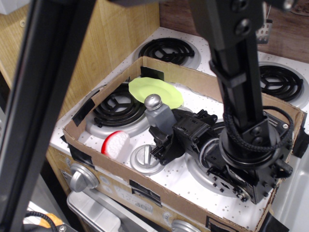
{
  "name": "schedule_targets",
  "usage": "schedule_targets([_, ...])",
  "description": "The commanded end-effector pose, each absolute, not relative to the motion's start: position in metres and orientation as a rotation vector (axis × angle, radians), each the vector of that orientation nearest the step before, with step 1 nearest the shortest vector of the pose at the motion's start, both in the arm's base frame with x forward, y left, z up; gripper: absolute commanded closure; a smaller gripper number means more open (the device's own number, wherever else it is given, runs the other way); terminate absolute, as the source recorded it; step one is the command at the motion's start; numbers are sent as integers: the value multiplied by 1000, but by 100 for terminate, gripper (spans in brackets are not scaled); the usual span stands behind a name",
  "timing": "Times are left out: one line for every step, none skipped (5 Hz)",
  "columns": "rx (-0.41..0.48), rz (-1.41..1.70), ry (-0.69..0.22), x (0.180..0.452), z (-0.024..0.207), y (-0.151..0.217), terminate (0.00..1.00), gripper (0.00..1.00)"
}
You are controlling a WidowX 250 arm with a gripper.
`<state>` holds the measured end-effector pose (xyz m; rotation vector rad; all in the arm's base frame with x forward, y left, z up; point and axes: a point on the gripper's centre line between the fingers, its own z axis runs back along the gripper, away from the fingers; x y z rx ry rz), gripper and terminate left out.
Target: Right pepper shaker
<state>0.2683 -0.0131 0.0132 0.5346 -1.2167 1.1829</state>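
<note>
The pepper shaker (158, 114) stands nearly upright near the middle of the cardboard tray (166, 195), gripped low on its body by the black hand (161, 137). Cardboard walls hem in every side. The green plate (155, 92) lies just behind, the red-and-white scrubber (116, 145) to the front left, a flat silver knob (146, 158) just below the hand

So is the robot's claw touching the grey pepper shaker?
Touching. The only view shows the gripper pressed against the lower body of the pepper shaker, black fingers overlapping it with no gap, holding it nearly upright.
</note>
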Motion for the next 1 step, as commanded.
schedule_targets([479, 1213, -1176, 273, 2, -22, 100, 100])
